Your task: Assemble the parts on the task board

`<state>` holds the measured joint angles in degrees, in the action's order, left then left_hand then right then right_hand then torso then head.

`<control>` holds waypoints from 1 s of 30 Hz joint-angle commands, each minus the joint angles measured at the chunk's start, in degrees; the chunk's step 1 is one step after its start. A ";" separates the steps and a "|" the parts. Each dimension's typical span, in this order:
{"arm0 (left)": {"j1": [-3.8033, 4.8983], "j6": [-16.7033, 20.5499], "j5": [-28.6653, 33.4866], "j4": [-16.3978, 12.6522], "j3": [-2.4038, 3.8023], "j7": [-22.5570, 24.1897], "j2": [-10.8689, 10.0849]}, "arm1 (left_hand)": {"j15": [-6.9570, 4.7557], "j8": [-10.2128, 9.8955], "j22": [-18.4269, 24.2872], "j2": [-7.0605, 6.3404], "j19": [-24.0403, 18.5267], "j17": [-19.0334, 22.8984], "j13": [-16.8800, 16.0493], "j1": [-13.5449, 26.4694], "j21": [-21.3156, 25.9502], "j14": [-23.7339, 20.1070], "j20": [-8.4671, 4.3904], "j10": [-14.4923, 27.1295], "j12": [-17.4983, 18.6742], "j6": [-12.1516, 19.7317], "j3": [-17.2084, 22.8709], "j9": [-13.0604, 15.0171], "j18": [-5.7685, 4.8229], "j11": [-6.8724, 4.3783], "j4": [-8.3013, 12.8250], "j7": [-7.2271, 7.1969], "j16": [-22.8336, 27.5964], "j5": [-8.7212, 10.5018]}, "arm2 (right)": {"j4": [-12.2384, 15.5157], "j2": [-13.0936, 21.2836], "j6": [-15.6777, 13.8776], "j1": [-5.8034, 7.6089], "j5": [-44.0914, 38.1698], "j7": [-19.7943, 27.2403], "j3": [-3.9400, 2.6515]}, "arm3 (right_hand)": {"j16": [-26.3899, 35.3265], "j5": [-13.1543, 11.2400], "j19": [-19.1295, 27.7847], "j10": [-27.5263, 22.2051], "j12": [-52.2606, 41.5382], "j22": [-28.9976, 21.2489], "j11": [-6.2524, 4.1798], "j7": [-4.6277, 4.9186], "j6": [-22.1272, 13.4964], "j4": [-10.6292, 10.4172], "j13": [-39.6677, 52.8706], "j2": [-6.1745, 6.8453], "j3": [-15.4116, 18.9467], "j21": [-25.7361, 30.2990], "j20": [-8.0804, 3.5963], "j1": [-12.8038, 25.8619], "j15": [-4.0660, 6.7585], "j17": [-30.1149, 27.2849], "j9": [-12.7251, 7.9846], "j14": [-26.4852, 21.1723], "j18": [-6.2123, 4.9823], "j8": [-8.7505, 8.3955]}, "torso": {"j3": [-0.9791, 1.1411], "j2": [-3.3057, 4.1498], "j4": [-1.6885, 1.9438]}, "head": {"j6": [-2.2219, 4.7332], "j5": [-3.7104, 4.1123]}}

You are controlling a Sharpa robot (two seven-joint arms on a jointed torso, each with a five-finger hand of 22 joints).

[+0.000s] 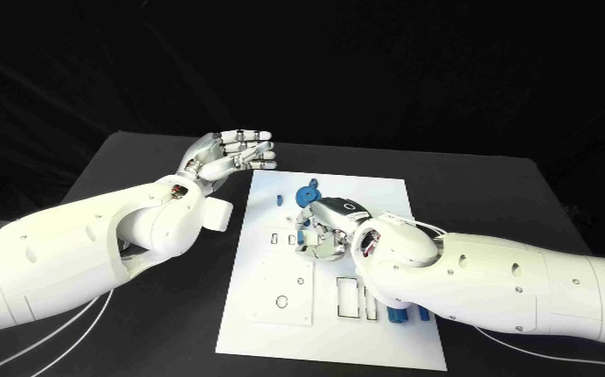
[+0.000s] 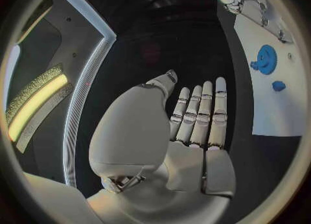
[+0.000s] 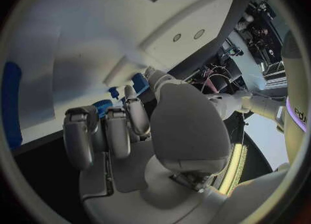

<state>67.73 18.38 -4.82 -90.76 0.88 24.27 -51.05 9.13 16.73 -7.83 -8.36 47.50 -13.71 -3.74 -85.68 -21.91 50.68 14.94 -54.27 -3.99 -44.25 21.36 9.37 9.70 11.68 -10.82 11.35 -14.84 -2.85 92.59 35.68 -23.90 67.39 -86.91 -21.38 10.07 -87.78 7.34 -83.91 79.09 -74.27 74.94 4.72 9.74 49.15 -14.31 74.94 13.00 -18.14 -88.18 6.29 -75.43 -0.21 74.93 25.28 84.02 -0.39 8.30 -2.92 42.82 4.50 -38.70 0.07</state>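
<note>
Hovering beside the task board (image 1: 334, 324), the left hand (image 1: 233, 154) spreads empty fingers; the right hand (image 1: 330, 228) grips a blue part (image 3: 103, 107).

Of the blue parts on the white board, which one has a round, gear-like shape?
The blue gear near the board's far edge, just beyond the right hand. The blue pieces near the right forearm are cylinders, not gear-shaped.
</note>
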 commanded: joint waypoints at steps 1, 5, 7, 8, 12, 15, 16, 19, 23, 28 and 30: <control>0.04 -0.89 -0.13 -0.05 0.03 0.26 0.10 | 0.33 -0.19 0.05 0.13 -0.52 -0.05 -0.01 0.62 0.33 -0.11 0.08 -0.01 0.10 -0.22 0.27 -0.08 0.56 0.25 -0.09 3.54 0.26 -0.06 | 0.24 0.23 -1.03 -0.07 -0.76 -0.01 0.04 | 0.26 0.19 -4.77 -0.60 0.29 13.94 0.24 0.15 -0.91 -0.54 1.90 -0.37 2.49 0.23 0.46 -0.88 -0.50 10.30 -0.17 4.80 -0.16 -0.60 | 0.01 0.02 -0.02 | 0.02 -0.03; 0.04 -0.70 -1.35 0.00 0.02 0.17 0.14 | 0.33 -0.19 0.05 0.13 -0.52 -0.05 -0.01 0.62 0.33 -0.11 0.08 -0.01 0.10 -0.22 0.27 -0.08 0.56 0.25 -0.09 3.54 0.26 -0.06 | 1.02 0.97 -2.41 -0.07 -0.96 0.34 0.03 | 0.28 0.25 -4.75 -0.84 0.40 13.93 0.38 0.28 -1.15 -1.63 1.60 -1.16 5.79 0.29 0.62 -2.29 -0.63 10.26 -0.24 4.78 -0.18 -0.79 | 0.00 0.01 0.07 | 0.06 0.05; 0.03 -0.44 -3.75 -0.03 0.02 0.10 0.08 | 0.35 -0.24 0.06 0.12 -0.56 -0.08 0.02 0.72 0.33 -0.15 0.11 0.14 0.17 -0.13 0.29 -0.10 0.57 0.32 -0.09 3.65 0.29 -0.06 | 1.82 1.72 -3.55 -0.06 -0.82 1.09 0.01 | 0.31 0.33 -4.71 -0.87 0.40 13.90 0.41 0.33 -1.28 -1.95 1.55 -1.41 6.52 0.37 0.65 -2.60 -0.65 10.20 -0.27 4.77 -0.20 -0.88 | -0.01 0.00 0.05 | -0.01 0.08; 0.02 -0.30 -4.79 -0.02 0.02 0.01 0.06 | 0.37 -0.26 0.07 0.16 -0.57 -0.09 0.03 0.80 0.33 -0.17 0.12 0.20 0.19 -0.11 0.30 -0.11 0.57 0.36 -0.14 3.72 0.30 -0.06 | 2.29 2.16 -4.14 -0.04 -0.61 1.59 -0.01 | 0.31 0.35 -4.71 -0.85 0.37 13.90 0.41 0.33 -1.29 -1.98 1.57 -1.44 6.59 0.37 0.65 -2.62 -0.66 10.21 -0.28 4.77 -0.20 -0.88 | -0.02 -0.02 -0.05 | -0.01 0.04; 0.01 0.04 -6.96 0.25 0.02 -0.87 -0.02 | 0.19 -0.33 -0.07 0.23 -0.02 -0.63 -0.01 1.37 -0.19 1.02 0.07 0.34 0.14 -0.06 0.38 -0.17 0.73 0.45 -0.25 3.96 -0.47 -0.05 | 4.28 4.24 -6.10 0.45 2.19 5.10 -0.19 | 0.81 0.84 -4.00 -1.35 1.00 13.31 0.41 0.31 -1.13 -2.19 0.98 -2.02 7.05 1.51 0.67 -2.83 -0.67 9.28 -0.25 4.52 -0.50 -0.80 | 0.04 -0.16 -0.22 | 0.04 -0.11; 0.02 -0.01 -7.78 0.58 0.02 -1.75 -0.14 | -0.94 -0.33 -0.68 0.64 2.53 -2.22 -0.80 2.22 -1.93 4.62 -0.90 -3.21 -1.97 -0.23 0.80 -0.22 0.90 -0.39 -0.71 3.69 -3.23 -0.15 | 5.70 5.80 -7.49 1.09 4.96 7.64 -0.34 | 1.77 1.43 -2.89 -2.60 2.54 12.39 0.34 0.25 -0.94 -2.12 -0.34 -2.62 7.22 3.31 0.64 -3.48 -0.59 7.66 -0.22 4.04 -0.96 -0.69 | 0.06 -0.16 -0.23 | 0.13 -0.04; 0.02 -0.02 -8.17 0.73 0.02 -2.12 -0.17 | -1.25 -0.22 -0.90 0.55 3.31 -2.82 -0.89 2.42 -2.50 5.49 -1.28 -3.59 -2.38 -0.33 0.91 -0.19 0.88 -0.58 -0.79 3.57 -4.05 -0.08 | 6.25 6.42 -8.10 1.39 6.12 8.45 -0.40 | 1.94 1.51 -2.69 -2.69 2.64 12.22 0.33 0.23 -0.89 -2.11 -0.43 -2.67 7.23 3.65 0.63 -3.56 -0.58 7.37 -0.21 3.95 -1.04 -0.66 | 0.11 -0.18 -0.29 | 0.14 -0.09; 0.03 0.47 -10.37 1.22 0.03 -3.65 -0.25 | -3.08 1.30 -2.40 -0.01 7.45 -6.14 -1.94 3.59 -5.95 10.71 -3.06 -6.68 -5.29 -1.47 0.62 0.36 0.91 -1.96 -1.35 2.53 -9.04 -0.06 | 8.12 8.87 -9.81 2.59 10.34 10.39 -0.68 | 1.99 1.81 -2.67 -2.72 2.66 12.20 0.27 0.16 -0.62 -2.12 -0.48 -2.68 7.34 3.71 0.60 -3.68 -0.53 7.35 -0.15 3.93 -1.05 -0.48 | 0.19 -0.24 -0.37 | 0.19 -0.06; 0.05 -0.03 -13.83 1.28 0.03 -6.53 -0.34 | -8.00 6.18 -10.17 0.50 14.26 -19.69 -12.05 5.82 -19.53 18.69 -8.37 -15.04 -21.34 -4.21 -0.33 2.53 0.20 -6.70 -2.99 -1.80 -30.36 -0.28 | 9.67 11.82 -10.26 4.07 14.92 11.14 -0.94 | 2.05 2.25 -2.69 -2.64 2.58 12.21 0.15 0.02 -0.17 -2.10 -0.48 -2.77 7.40 3.71 0.53 -3.83 -0.44 7.31 -0.04 3.93 -1.05 -0.17 | 0.20 -0.30 -0.38 | 0.19 0.06; 0.10 -3.44 -17.74 1.43 0.04 -13.60 -0.14 | -7.52 8.80 -18.67 -0.29 9.56 -30.38 -22.59 7.06 -31.69 17.33 -7.80 -5.35 -34.22 0.24 -0.40 3.91 0.35 -5.88 -5.14 -1.00 -45.53 -0.55 | 10.27 15.30 -9.54 5.66 20.12 12.02 -1.17 | 2.07 2.43 -2.66 -2.67 2.63 12.18 0.10 -0.02 -0.05 -2.09 -0.54 -2.89 7.34 3.77 0.50 -3.93 -0.40 7.30 -0.01 3.93 -1.06 -0.08 | 0.20 -0.53 -0.19 | 0.05 0.53; 0.12 -4.84 -20.24 1.55 0.05 -17.05 0.02 | -5.90 11.89 -21.95 0.42 7.62 -37.98 -24.23 7.11 -36.47 19.01 -6.33 1.25 -36.75 4.57 -0.19 5.35 0.63 -4.36 -5.30 0.62 -53.32 -0.08 | 10.12 16.50 -9.20 6.37 22.65 12.43 -1.22 | 2.11 2.55 -2.59 -2.73 2.72 12.12 0.08 -0.04 0.01 -2.07 -0.64 -2.98 7.27 3.90 0.47 -4.00 -0.37 7.23 0.01 3.92 -1.09 -0.03 | 0.29 -0.55 -0.34 | 0.14 0.30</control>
<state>67.79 17.40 -19.12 -89.21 0.90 14.74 -51.24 2.82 27.64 -28.92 -8.36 55.84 -50.03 -27.35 -78.74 -57.04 69.55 8.21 -54.34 -39.74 -40.94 21.04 14.33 9.70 6.78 -16.07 11.04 -66.25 -3.18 102.66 51.76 -32.72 73.45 -70.88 -11.68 8.92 -86.00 9.69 -84.10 76.46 -71.83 74.92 4.93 9.63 48.70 -16.52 74.33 10.15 -11.08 -84.57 6.48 -78.83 -0.62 74.91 25.25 84.03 -0.39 7.97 -2.73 42.41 4.22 -38.59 0.52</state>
